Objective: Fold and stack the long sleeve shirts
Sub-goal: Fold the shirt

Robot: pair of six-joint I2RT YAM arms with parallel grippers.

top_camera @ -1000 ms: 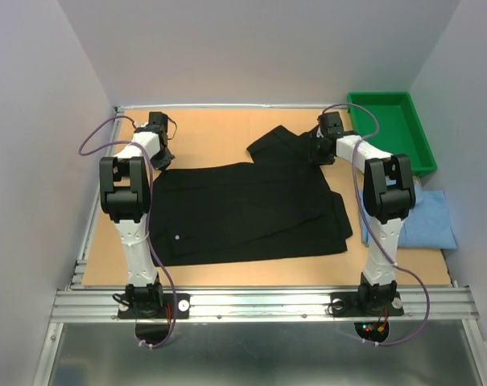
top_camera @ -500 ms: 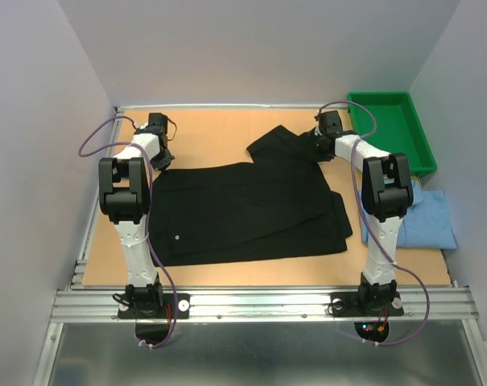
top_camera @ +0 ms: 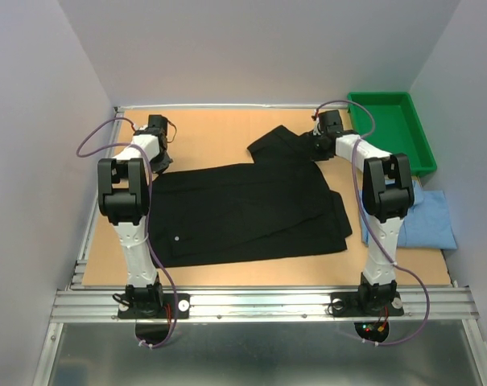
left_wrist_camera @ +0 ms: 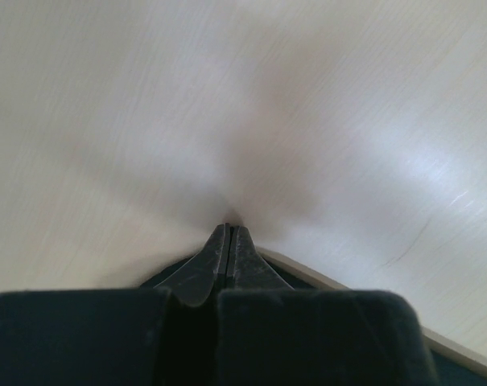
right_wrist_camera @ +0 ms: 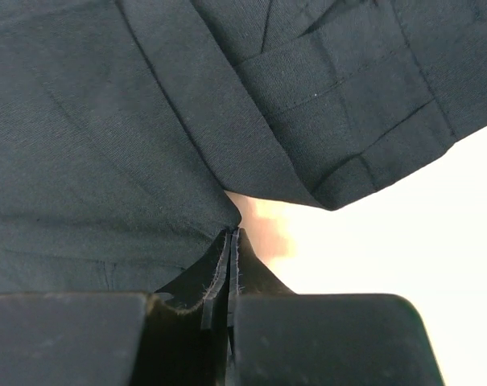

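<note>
Tan board covers the table (top_camera: pixel 211 137), which sits between pale, bare walls. In the overhead view the black shirt (top_camera: pixel 243 213) lies spread flat across the middle of the board. One part of it reaches toward the far right. The light blue shirt (top_camera: pixel 428 221) lies folded at the right edge, just beside the right arm. The green tray (top_camera: pixel 392 129) stands in the far right corner. The left gripper (top_camera: pixel 161 163) is down at the black shirt's far left corner. The right gripper (top_camera: pixel 317 146) is down on the cloth at the far right, close to the tray.

From the left wrist, the blurred pale table (left_wrist_camera: pixel 307 121) fills most of the view. The left gripper (left_wrist_camera: pixel 229 235) has its fingers pressed tight together. Dark cloth of the black shirt (left_wrist_camera: pixel 472 376) runs from them toward the lower right, so they appear to be pinching its edge.

From the right wrist, the black shirt (right_wrist_camera: pixel 106 121) covers the upper and left part, with a stitched, folded band showing. Bare table (right_wrist_camera: pixel 404 241) shows at the lower right. The right gripper (right_wrist_camera: pixel 229 237) is clamped on the shirt's edge, and the cloth puckers toward its tips.
</note>
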